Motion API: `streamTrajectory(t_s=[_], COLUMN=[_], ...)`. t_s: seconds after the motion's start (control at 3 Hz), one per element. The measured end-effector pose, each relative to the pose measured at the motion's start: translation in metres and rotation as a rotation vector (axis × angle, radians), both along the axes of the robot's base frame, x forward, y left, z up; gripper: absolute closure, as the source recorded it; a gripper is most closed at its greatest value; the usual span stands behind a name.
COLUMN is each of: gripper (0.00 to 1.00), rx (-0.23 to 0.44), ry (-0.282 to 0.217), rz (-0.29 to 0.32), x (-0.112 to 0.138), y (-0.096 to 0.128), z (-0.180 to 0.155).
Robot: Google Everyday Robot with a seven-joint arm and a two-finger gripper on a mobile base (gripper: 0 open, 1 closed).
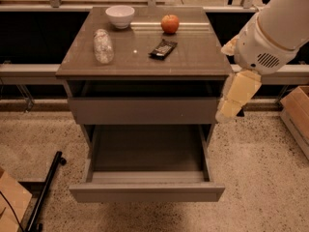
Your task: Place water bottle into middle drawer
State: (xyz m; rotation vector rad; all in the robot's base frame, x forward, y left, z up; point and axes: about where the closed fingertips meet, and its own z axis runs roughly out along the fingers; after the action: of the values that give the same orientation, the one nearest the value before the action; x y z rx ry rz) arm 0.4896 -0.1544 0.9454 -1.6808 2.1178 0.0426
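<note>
Water bottle (103,46) lying on its side on left part of cabinet top (193,57), just in front of white bowl (120,16); middle drawer (147,192) pulled wide open below; gripper (231,105) hanging at cabinet's right edge by upper drawer front (145,111), well apart from water bottle; apart or together, cannot tell.

High frontal view, claw (230,110) at right
</note>
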Motion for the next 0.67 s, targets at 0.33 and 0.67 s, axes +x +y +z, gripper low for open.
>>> streamTrajectory(t_s=[0.33, 0.67], gripper=[0.00, 0.00], rx=[0.048, 0.150], ry=[-0.027, -0.094], rz=[-0.029, -0.034], x=[0.012, 0.053], y=[0.012, 0.052], z=[-0.001, 0.007])
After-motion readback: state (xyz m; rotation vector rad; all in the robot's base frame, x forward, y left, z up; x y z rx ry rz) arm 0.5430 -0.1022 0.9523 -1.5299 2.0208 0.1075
